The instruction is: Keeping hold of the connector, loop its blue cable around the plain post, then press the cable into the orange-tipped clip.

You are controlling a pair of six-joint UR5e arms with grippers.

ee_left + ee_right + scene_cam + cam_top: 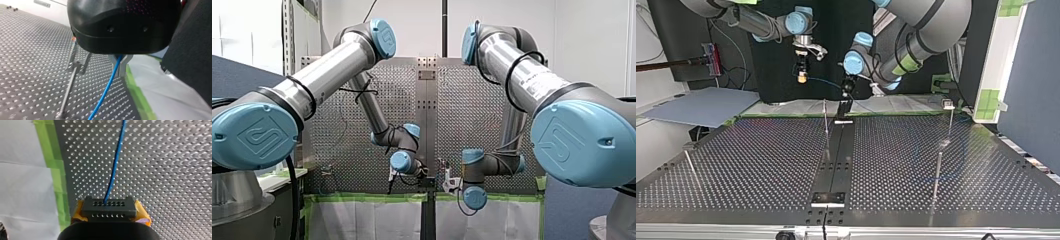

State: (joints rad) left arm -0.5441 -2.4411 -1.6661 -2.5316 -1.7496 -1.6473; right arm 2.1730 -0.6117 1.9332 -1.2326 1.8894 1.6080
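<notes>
Tension is what both grips are managing. We are clamping the connector [108,207] in my right gripper [109,213], whose yellow pads [78,211] are pressing on either end of the black block. This stops the end of the blue cable [115,162] from twisting or slipping while the rest is routed. The cable is leaving the connector's face and running straight ahead over the perforated table [175,170].

Further along it, my left gripper [120,65] is pinching the cable between its metal fingers [124,68], which are drawn together on it. We are judging that this second grip is there to steer the slack.

In the top view both grippers are hanging near the table's far edge, with the cable spanning the gap between them. From the left wrist, the cable is dropping past the fingers towards the table, beside a bare rod [68,95] that we are taking for the plain post, and apart from it. The orange-tipped clip [73,47] is standing just beyond that rod.

We are judging that no loop is formed yet. The next move is calling for the left grip to carry the cable around the post without dragging on the connector.
</notes>
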